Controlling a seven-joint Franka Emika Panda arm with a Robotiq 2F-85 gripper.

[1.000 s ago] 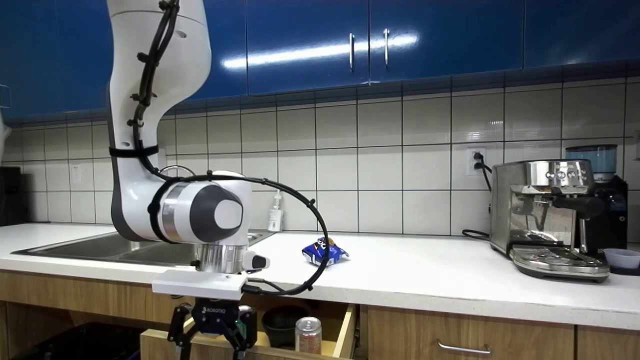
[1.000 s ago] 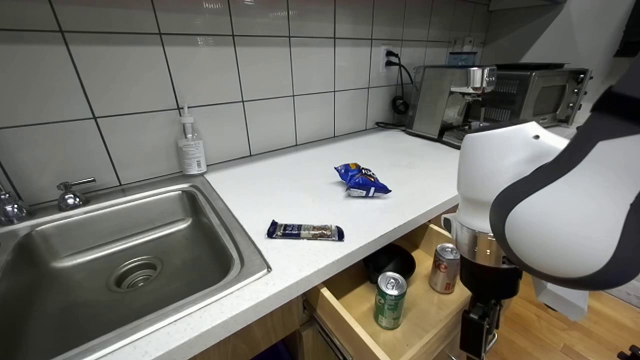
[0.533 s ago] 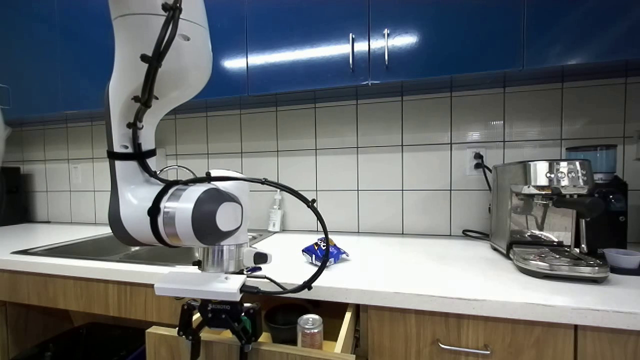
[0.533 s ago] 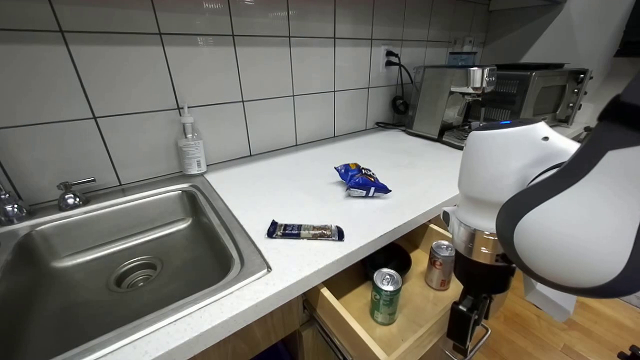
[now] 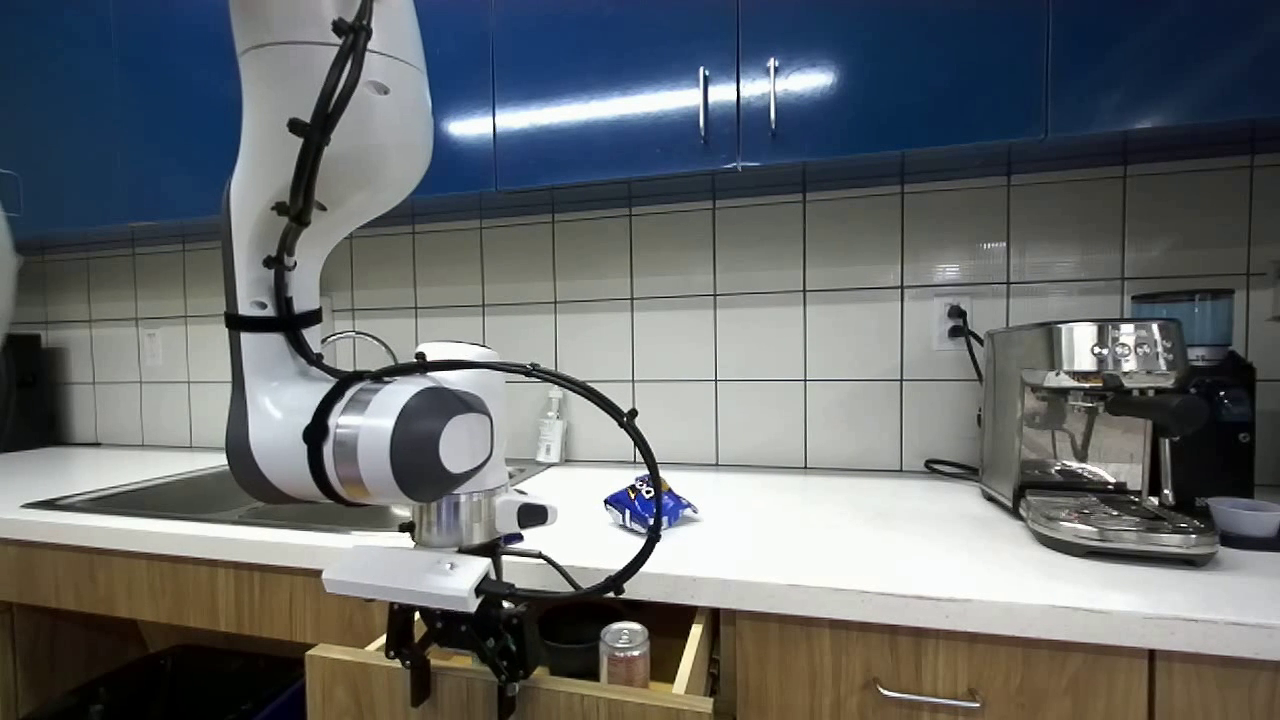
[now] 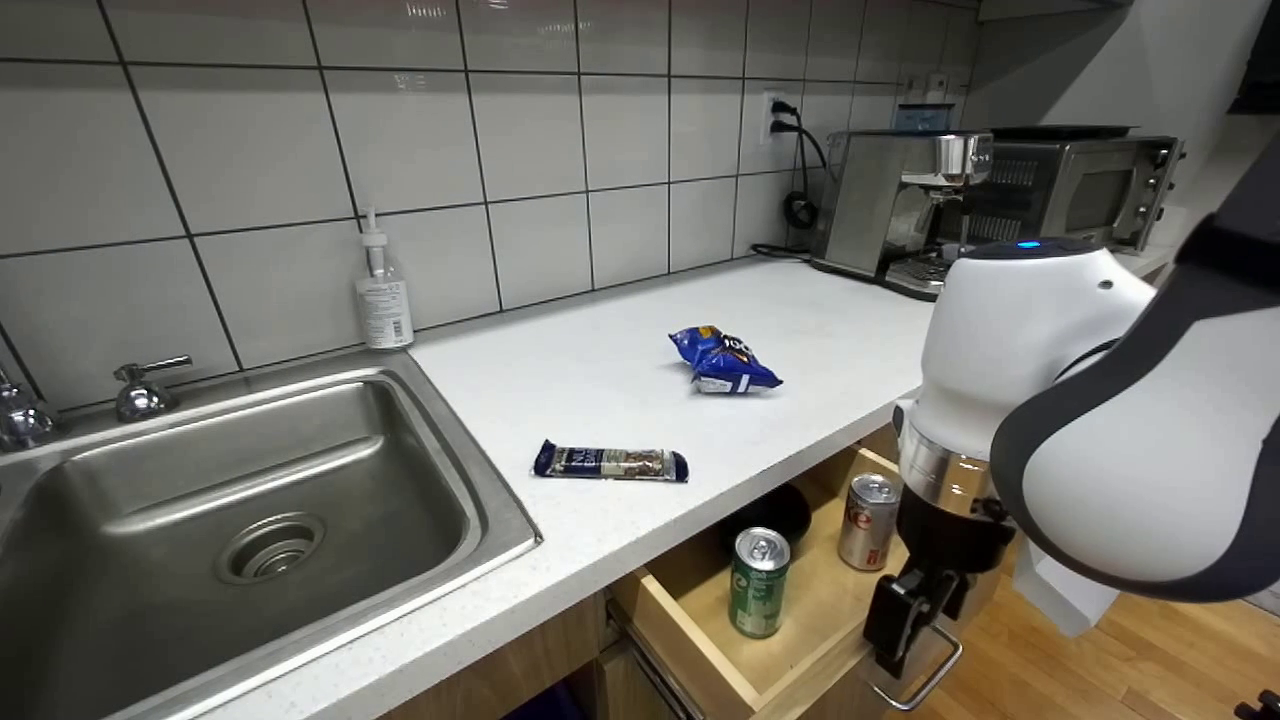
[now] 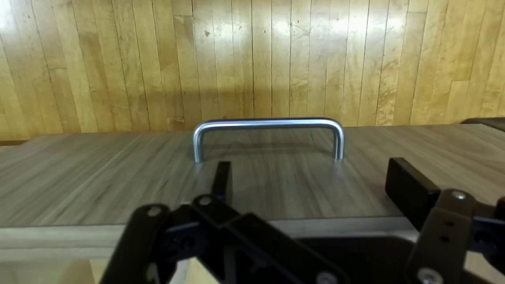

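Hanging spread by the drawer front [image 7: 118, 177], the hand [image 7: 309, 169] could be jammed against the handle [image 7: 268, 124] nearby if lowered misaligned.

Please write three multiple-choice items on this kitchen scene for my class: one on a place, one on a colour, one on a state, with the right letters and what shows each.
1. Where does the green can stand?
A) In the sink
B) In the drawer
C) On the counter

2. What is the main colour of the snack bag?
A) Blue
B) Red
C) Green

3. How do the fingers stand?
A) Shut together
B) Clamped on the snack bag
C) Apart, holding nothing

1 is B: an exterior view shows it upright inside the open drawer.
2 is A: its wrapper is mostly blue in both exterior views.
3 is C: the wrist view shows a wide gap between them, with the metal handle ungripped beyond.
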